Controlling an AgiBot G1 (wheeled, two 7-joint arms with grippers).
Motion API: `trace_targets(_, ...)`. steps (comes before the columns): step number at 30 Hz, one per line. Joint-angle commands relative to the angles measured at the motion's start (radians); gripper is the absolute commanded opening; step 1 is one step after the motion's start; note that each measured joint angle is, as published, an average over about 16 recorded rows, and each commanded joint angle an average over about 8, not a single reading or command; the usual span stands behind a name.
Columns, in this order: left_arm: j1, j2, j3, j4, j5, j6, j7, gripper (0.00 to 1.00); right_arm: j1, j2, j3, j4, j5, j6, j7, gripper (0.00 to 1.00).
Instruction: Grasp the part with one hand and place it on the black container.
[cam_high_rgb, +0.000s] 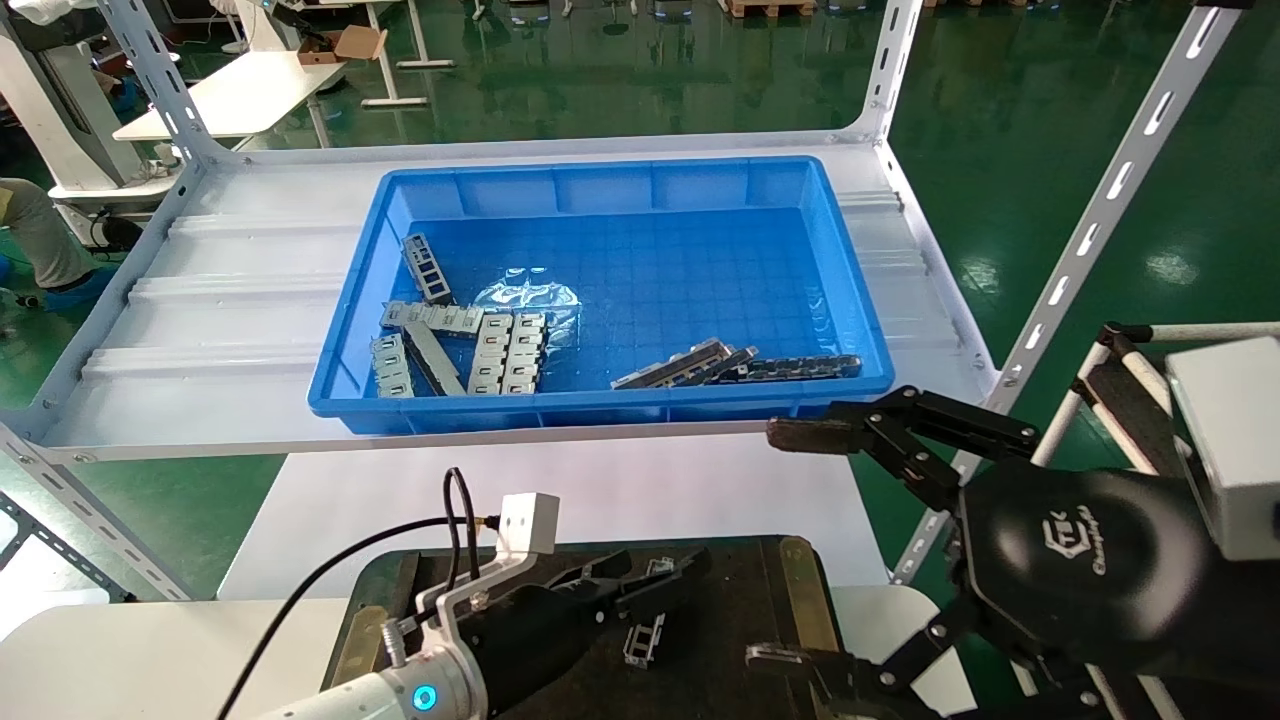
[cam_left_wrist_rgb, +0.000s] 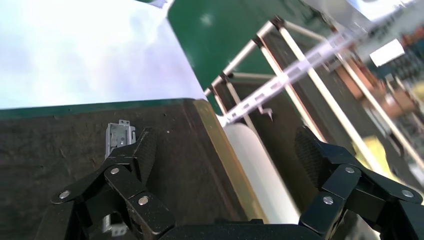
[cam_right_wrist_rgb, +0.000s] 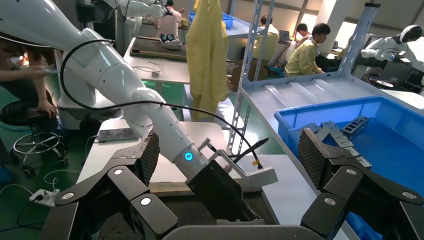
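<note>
Green factory flooring is surrounding a white shelf carrying a blue bin of metal parts. Below, the part is lying on the black container, long axis running toward the robot and slightly left. Left gripper is hovering spread just above it. Right gripper, spread, is idling beside the container; its housing lettering is illegible. Left wrist view shows the part's end beside a finger.

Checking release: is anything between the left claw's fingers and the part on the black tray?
No. In the head view the part lies on bare tray just below the open left claw.
</note>
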Motion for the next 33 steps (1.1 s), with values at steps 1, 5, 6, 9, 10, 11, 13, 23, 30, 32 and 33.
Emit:
trace_targets(1,-0.002,-0.04,-0.013,0.002,0.018,0.083,0.012,1.0,0.0,0.0,0.0,0.0,0.0,0.0,0.0,1.0)
trace_targets(5,-0.002,-0.123,-0.04,0.009,0.027,0.234,0.045,1.0,0.0,0.0,0.0,0.0,0.0,0.0,0.0,1.0)
trace_targets(6,-0.003,-0.143,-0.046,0.011,0.027,0.271,0.054,1.0,0.0,0.0,0.0,0.0,0.0,0.0,0.0,1.0)
trace_targets(9,-0.005,-0.198,-0.063,0.018,0.029,0.376,0.086,1.0,0.0,0.0,0.0,0.0,0.0,0.0,0.0,1.0)
trace_targets(10,-0.007,-0.215,-0.068,0.02,0.03,0.411,0.098,1.0,0.0,0.0,-0.001,0.0,0.0,0.0,0.0,1.0)
trace_targets(11,-0.008,-0.231,-0.074,0.023,0.03,0.445,0.11,1.0,0.0,0.0,-0.001,0.0,0.0,0.0,0.0,1.0)
trace_targets(13,-0.011,-0.261,-0.085,0.031,0.027,0.514,0.134,1.0,0.0,0.0,-0.001,0.0,0.0,0.0,0.0,1.0)
trace_targets(23,-0.037,-0.364,-0.124,0.116,0.008,0.86,0.248,1.0,0.0,0.0,-0.001,0.0,0.001,0.0,-0.001,1.0)
trace_targets(30,-0.079,-0.39,-0.13,0.196,0.019,1.04,0.287,1.0,0.0,0.001,-0.001,0.0,0.001,0.001,-0.001,1.0)
trace_targets(32,-0.09,-0.391,-0.131,0.216,0.024,1.073,0.292,1.0,0.0,0.001,-0.002,0.0,0.001,0.001,-0.001,1.0)
trace_targets(33,-0.095,-0.39,-0.131,0.226,0.026,1.087,0.293,1.0,0.0,0.001,-0.002,0.0,0.001,0.001,-0.001,1.0)
